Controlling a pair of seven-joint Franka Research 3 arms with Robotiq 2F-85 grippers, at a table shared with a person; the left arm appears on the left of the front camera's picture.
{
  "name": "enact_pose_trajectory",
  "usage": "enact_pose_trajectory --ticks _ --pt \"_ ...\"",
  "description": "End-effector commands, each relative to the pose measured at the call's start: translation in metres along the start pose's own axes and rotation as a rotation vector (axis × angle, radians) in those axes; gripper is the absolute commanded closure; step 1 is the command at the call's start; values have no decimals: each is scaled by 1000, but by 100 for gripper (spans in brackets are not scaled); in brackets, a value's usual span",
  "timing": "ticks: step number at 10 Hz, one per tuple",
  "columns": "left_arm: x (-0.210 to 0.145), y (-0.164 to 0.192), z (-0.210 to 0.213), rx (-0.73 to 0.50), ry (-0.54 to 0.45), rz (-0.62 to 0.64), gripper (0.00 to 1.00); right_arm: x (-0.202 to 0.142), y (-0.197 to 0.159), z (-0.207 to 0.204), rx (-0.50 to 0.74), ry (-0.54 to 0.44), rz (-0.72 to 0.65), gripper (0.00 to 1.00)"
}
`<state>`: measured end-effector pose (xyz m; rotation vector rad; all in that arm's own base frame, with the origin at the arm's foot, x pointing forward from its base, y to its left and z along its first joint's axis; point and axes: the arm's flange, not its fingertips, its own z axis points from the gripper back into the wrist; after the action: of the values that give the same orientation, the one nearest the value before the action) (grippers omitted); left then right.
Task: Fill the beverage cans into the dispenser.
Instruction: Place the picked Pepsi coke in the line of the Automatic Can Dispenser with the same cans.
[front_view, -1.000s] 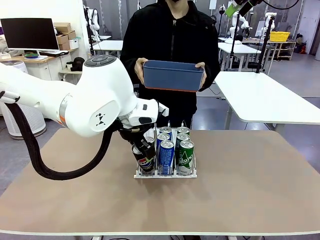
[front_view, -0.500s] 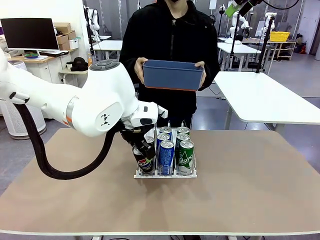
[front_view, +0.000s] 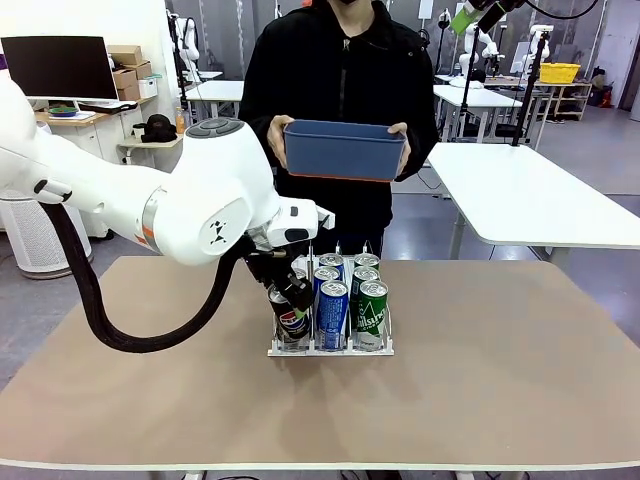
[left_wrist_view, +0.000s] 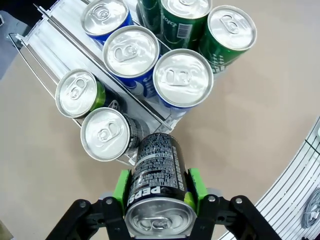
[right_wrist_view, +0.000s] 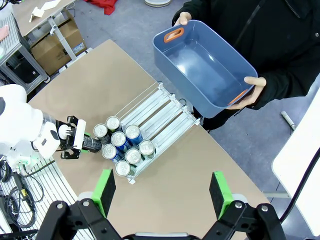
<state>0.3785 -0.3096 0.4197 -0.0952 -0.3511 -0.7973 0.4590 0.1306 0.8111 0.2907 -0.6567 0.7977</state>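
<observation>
A black can (left_wrist_view: 159, 187) is grasped between the green pads of the left end effector (left_wrist_view: 159, 192), tilted at the front end of the dispenser (front_view: 330, 348), which is placed on the tabletop (front_view: 480, 380) with other cans (left_wrist_view: 182, 82) in its lanes. The right end effector (right_wrist_view: 162, 192) is held released high above the tabletop, and a blue bin (front_view: 345, 150) is held by the person's hands behind the dispenser.

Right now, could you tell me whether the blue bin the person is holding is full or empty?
Empty. In the right wrist view the bin shows a bare inside bottom, held by its ends in the person's hands.
</observation>
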Motion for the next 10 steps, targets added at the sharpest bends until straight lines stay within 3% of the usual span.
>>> enact_pose_trajectory --ticks 1,5,10 --pt "12 18 -7 59 -26 36 42 -2 1 0 2 4 -2 0" --pt "16 33 -15 98 -28 78 42 -2 1 0 2 4 -2 0" --pt "23 50 -35 3 -20 96 42 -2 1 0 2 4 -2 0"
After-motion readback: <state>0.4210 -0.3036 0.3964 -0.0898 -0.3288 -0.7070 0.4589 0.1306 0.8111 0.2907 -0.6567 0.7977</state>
